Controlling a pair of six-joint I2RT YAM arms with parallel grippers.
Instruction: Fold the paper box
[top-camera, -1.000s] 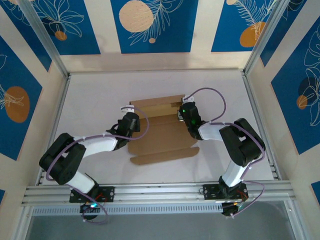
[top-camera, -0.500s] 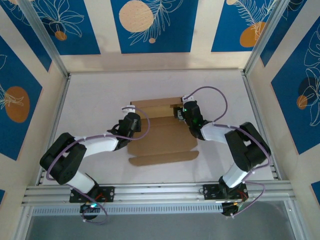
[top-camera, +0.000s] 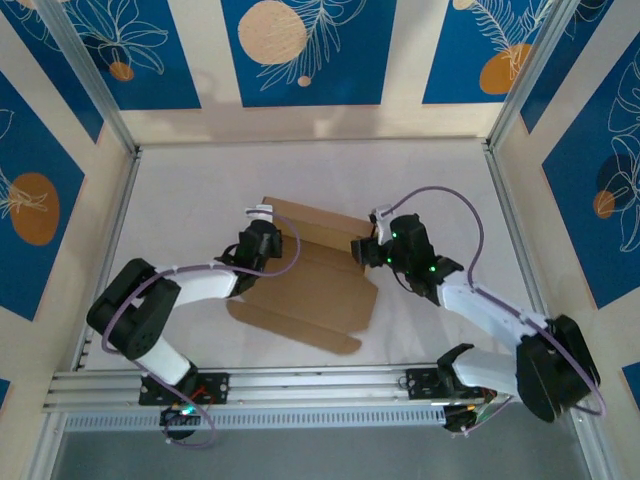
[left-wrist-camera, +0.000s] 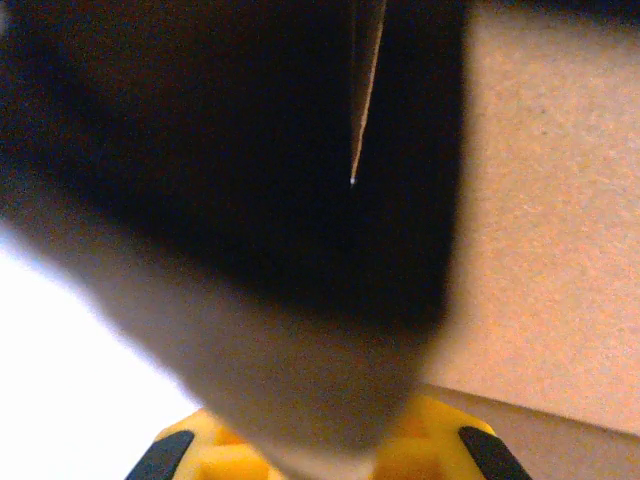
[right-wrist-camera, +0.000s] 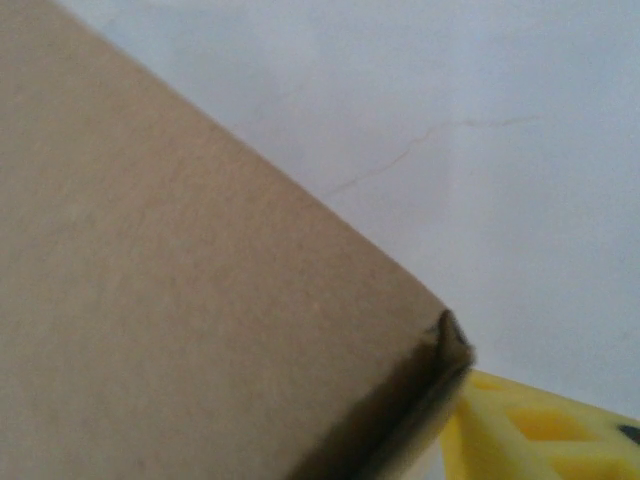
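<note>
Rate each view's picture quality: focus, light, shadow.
Top external: sharp, evenly lit, the paper box casting only a faint shadow on the table. Left wrist: heavily blurred, a large black patch across the upper middle, blown-out white at lower left. Right wrist: soft focus, the paper box too close to the lens, lighting even.

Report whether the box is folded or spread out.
Mostly spread. The box lies open on the table, creased panels and near flap flat; its far strip looks raised, but no closed box is formed.
</note>
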